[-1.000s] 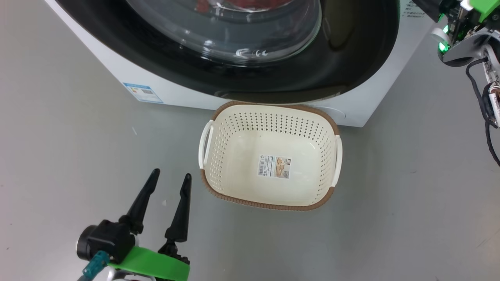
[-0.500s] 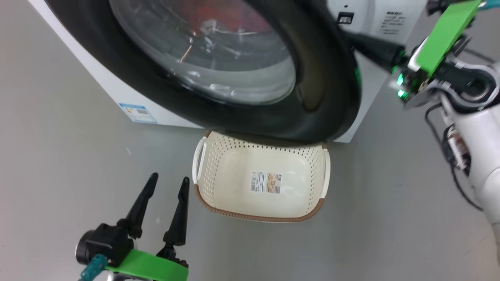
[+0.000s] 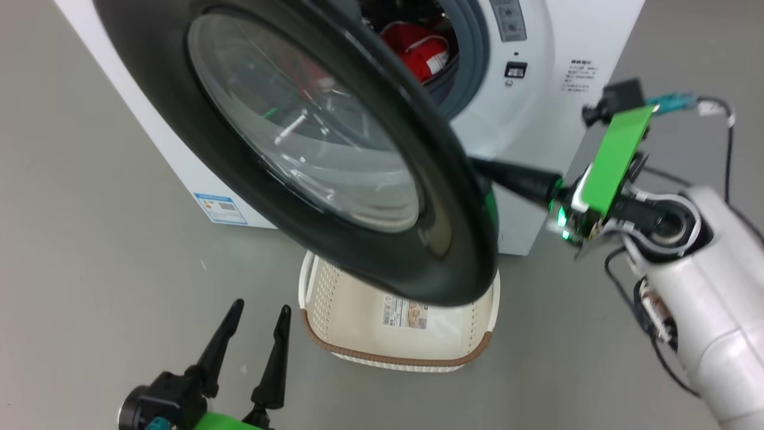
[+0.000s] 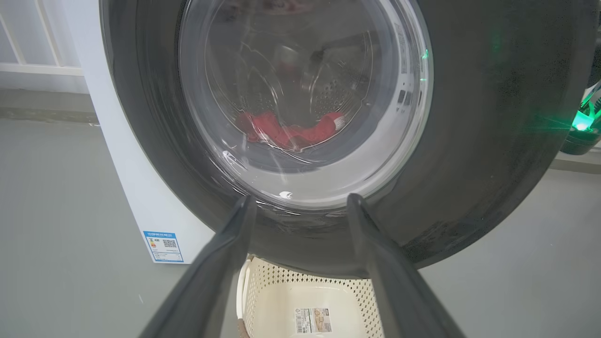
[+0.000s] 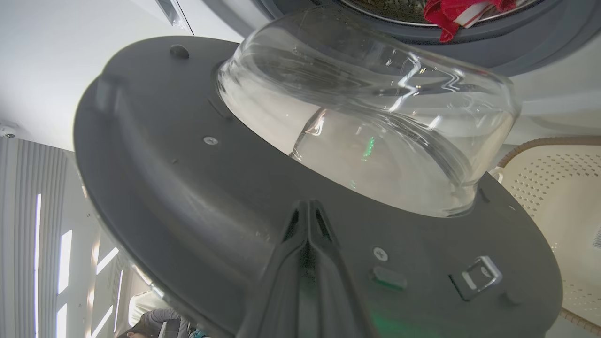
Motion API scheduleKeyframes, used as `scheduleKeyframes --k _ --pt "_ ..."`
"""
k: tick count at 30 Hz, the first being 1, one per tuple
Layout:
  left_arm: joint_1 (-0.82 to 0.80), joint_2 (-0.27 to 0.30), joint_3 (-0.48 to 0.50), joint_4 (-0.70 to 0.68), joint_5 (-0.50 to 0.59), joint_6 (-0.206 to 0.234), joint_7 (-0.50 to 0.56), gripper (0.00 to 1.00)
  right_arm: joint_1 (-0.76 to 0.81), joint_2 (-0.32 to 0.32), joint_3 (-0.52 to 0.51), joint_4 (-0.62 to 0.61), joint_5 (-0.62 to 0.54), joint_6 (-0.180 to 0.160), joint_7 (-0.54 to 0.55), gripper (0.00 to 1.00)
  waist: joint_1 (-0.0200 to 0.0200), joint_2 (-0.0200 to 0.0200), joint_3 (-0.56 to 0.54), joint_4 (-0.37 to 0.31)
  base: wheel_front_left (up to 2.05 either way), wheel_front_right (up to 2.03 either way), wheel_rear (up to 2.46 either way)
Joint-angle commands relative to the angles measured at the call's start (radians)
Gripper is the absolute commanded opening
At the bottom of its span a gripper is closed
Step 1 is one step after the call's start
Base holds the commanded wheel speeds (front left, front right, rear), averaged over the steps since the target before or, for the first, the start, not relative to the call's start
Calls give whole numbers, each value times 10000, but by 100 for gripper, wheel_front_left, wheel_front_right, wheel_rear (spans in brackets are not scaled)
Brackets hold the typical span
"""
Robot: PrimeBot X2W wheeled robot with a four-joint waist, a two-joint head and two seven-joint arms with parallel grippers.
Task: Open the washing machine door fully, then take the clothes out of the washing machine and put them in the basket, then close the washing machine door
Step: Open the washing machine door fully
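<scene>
Half-open, the round, glossy black-rimmed glass washing machine door point(image 3: 322, 155) overhangs the cream perforated plastic basket point(image 3: 394, 359) at lower centre and partly screens the white washing machine point(image 3: 537, 137), whose red clothes point(image 3: 418, 51) lie at upper centre. The right hand point(image 5: 307, 206), fingers together, touches the door's inner face. The left hand point(image 3: 262, 306), fingers apart, hovers at lower left.

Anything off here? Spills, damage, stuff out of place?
Nothing spilled or damaged. One oddity: the basket sits on the floor directly beneath the half-open door, whose lower rim overhangs it; contact can't be judged. The clothes lie inside the washing machine.
</scene>
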Motion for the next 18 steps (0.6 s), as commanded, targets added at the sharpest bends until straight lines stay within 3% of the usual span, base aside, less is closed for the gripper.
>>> scheduleKeyframes --k 1,18 --pt "14 124 352 -225 112 -55 -122 100 349 185 209 -308 -127 33 155 0 0 0 -192 136 0 0 0" --pt "554 123 470 -254 135 2 -122 100 2361 994 967 -2009 -403 33 623 0 0 0 -1035 1444 0 0 0"
